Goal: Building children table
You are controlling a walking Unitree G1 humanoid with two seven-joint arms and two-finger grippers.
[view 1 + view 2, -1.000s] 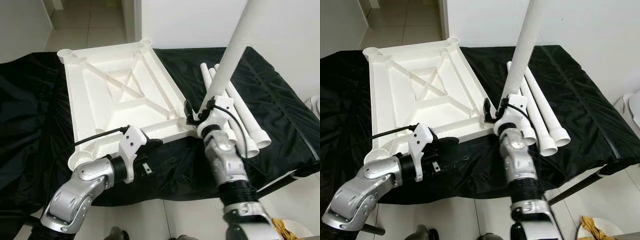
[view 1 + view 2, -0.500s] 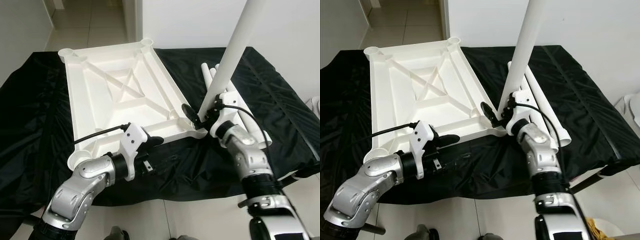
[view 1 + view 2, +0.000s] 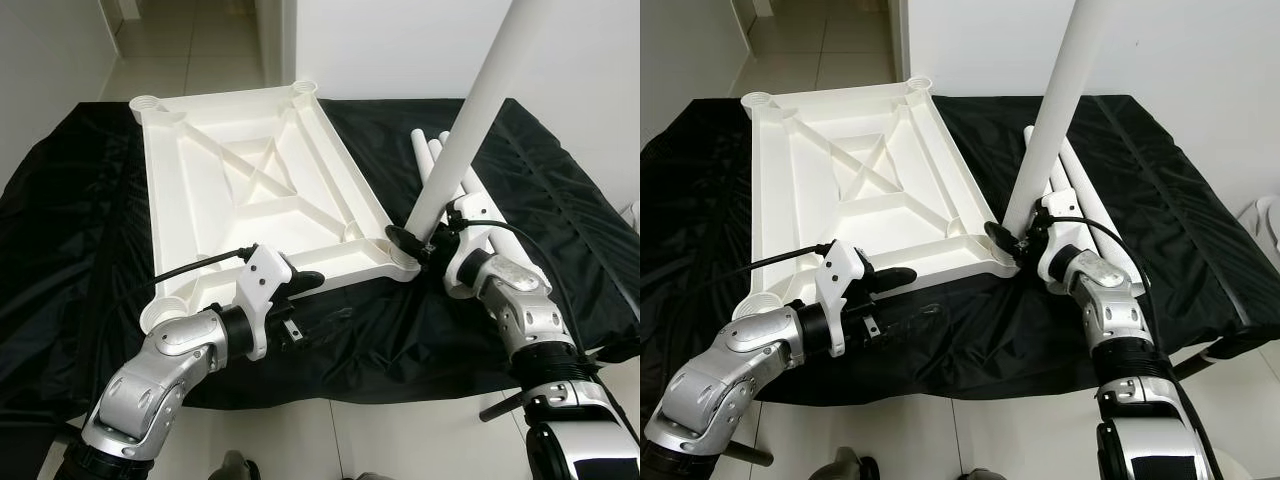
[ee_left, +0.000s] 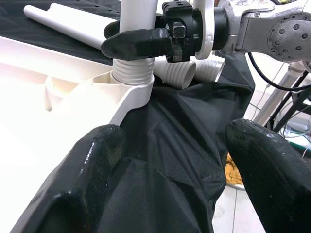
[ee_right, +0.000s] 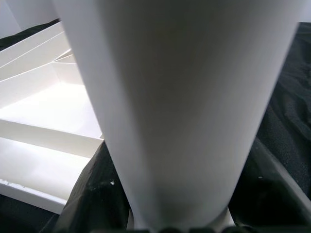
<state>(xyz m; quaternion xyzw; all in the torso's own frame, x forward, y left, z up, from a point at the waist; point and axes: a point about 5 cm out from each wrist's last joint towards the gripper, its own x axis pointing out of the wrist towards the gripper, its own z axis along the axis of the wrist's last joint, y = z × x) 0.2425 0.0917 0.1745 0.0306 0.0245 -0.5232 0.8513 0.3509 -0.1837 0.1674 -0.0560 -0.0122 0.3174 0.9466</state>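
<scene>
Right now: white plastic tabletop (image 3: 250, 190) upside down on the black cloth (image 3: 70, 250), ribbed underside up, round leg sockets at the corners. Near right corner socket (image 4: 130, 88) taking a long white table leg (image 3: 470, 120), threaded end seated in the collar, tube rising steeply up and to the right, out past the top edge. Right gripper (image 3: 418, 243) clamped round the foot of that leg, just above the socket, black fingers (image 4: 138, 42) pinching the tube from both sides; seen in the left wrist view wrapped tight against the white pipe directly over the threaded part. Right wrist view close up on the same leg, tabletop ribs beyond and black cloth beside.

Left gripper (image 3: 305, 283) low at the near edge of the tabletop, between its two near corners, pointing right towards the socket. Fingers spread wide apart, nothing between them, hanging over black cloth just off the tabletop's rim; both thick black fingertips (image 4: 92, 165) large in the left wrist view with bare cloth in the gap.

Spare white legs (image 3: 1080, 205) lying side by side on the cloth on the right, behind the right arm, running far to near, threaded ends (image 4: 175, 73) towards the near side, close beside the corner socket. Tiled floor (image 3: 180, 50) beyond the far edge, white wall (image 3: 380, 40) behind.
</scene>
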